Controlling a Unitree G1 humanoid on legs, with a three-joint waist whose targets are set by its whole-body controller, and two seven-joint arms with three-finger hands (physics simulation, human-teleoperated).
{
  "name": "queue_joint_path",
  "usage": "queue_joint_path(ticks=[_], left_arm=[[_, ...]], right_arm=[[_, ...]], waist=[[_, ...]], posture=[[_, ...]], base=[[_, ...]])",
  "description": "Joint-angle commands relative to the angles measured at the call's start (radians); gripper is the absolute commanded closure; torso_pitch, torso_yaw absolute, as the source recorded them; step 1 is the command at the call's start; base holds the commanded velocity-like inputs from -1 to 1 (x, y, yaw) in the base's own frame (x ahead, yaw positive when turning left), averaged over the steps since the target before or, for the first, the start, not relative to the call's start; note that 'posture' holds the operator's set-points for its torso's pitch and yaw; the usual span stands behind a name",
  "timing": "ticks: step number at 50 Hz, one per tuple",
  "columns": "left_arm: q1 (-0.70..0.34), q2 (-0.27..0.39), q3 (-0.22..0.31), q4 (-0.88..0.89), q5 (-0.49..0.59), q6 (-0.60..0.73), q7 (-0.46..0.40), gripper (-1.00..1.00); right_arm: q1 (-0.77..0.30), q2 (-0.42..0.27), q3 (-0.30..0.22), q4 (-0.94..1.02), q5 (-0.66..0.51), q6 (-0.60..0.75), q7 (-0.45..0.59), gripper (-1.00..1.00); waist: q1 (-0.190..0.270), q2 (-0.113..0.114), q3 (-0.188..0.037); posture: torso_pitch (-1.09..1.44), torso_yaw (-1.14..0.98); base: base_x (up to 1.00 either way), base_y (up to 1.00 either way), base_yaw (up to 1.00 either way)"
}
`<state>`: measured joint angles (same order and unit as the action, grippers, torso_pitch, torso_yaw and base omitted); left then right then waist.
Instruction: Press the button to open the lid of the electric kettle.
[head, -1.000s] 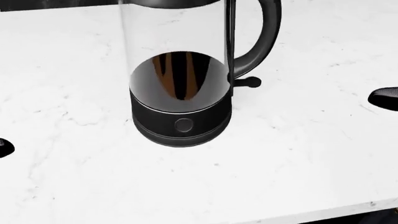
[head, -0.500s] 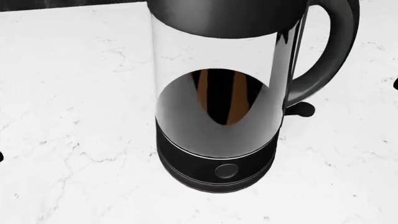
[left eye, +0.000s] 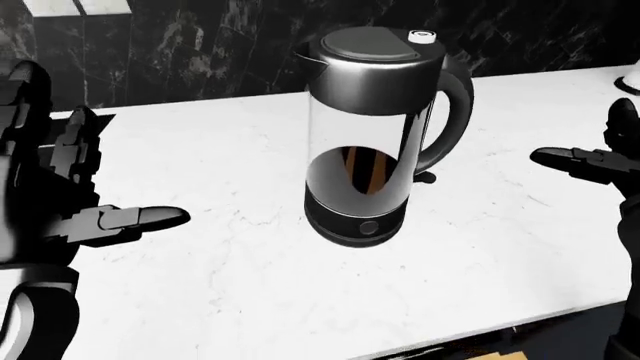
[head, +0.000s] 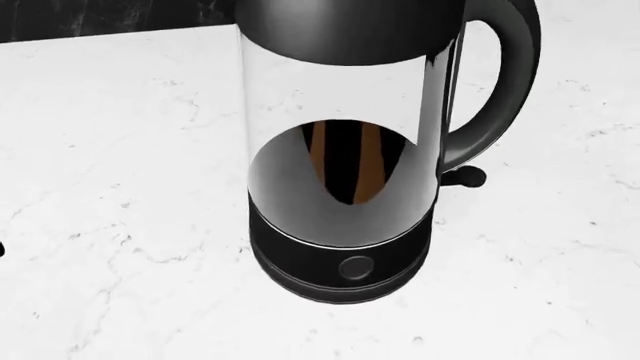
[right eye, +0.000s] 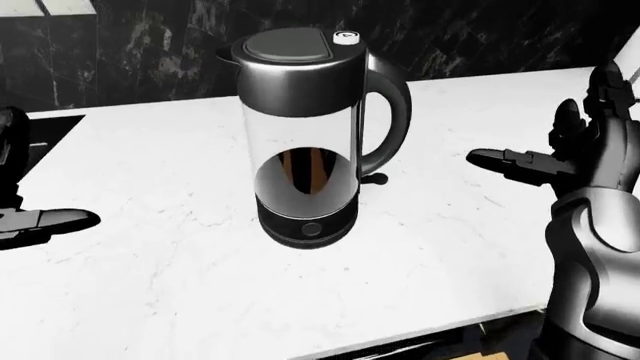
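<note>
The electric kettle (right eye: 308, 142) stands upright on the white marble worktop (right eye: 180, 285), its handle (right eye: 388, 112) toward the view's right and its lid (right eye: 288, 46) down. The small white button (right eye: 346, 37) sits on top just beside the lid, near the handle. The left robot hand (left eye: 70, 180) hangs spread, well left of the kettle. The right robot hand (right eye: 570, 161) hovers to the right, fingers apparently spread, touching nothing.

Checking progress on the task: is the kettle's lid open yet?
No, the lid lies flat and closed on the electric kettle.
</note>
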<state>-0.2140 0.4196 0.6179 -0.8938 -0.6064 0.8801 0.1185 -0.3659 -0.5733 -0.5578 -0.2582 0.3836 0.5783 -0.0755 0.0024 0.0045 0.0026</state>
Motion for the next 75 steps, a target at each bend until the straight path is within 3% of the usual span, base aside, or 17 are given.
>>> queue_joint_path(ticks=[1,13,27,37,57,64,75], left_arm=[[-0.016,0.014,0.010,-0.023,0.002,-0.026,0.000,-1.00],[-0.020,0.013,0.014,-0.022,-0.005,-0.022,0.000,-1.00],[-0.023,0.027,0.022,-0.024,-0.030,-0.023,0.016,-1.00],[-0.016,0.023,0.018,-0.022,-0.016,-0.036,0.007,-1.00],[-0.022,0.013,0.003,-0.022,0.011,-0.023,0.006,-1.00],[-0.024,0.009,0.000,-0.026,0.010,-0.015,0.007,-1.00],[-0.023,-0.001,-0.008,-0.027,0.014,-0.013,0.004,-1.00]], right_arm=[[-0.022,-0.020,-0.012,-0.033,-0.001,-0.031,0.001,-1.00],[-0.025,-0.021,-0.012,-0.034,-0.001,-0.028,0.000,-1.00],[-0.030,-0.025,-0.012,-0.044,0.005,-0.017,-0.004,-1.00],[-0.027,-0.020,-0.008,-0.041,-0.002,-0.024,0.001,-1.00],[-0.049,-0.015,0.013,-0.024,-0.016,-0.023,-0.005,-1.00],[-0.099,-0.013,0.067,0.017,-0.045,-0.030,-0.005,-1.00],[-0.281,-0.018,0.172,0.177,-0.109,-0.042,0.018,-1.00]], waist=[[0.001,-0.003,-0.021],[0.004,-0.002,-0.110],[0.006,0.004,-0.237],[0.011,0.005,-0.295],[0.012,0.003,-0.321],[0.008,0.003,-0.319],[0.008,0.012,-0.318]], posture=[[-0.12,0.00],[-0.24,0.00],[-0.38,0.00],[-0.47,0.00],[-0.47,0.00],[-0.47,0.00],[-0.47,0.00]], base=[[0.00,0.00,0.00],[0.00,0.00,0.00],[0.00,0.00,0.00],[0.00,0.00,0.00],[0.00,0.00,0.00],[0.00,0.00,0.00],[0.00,0.00,0.00]])
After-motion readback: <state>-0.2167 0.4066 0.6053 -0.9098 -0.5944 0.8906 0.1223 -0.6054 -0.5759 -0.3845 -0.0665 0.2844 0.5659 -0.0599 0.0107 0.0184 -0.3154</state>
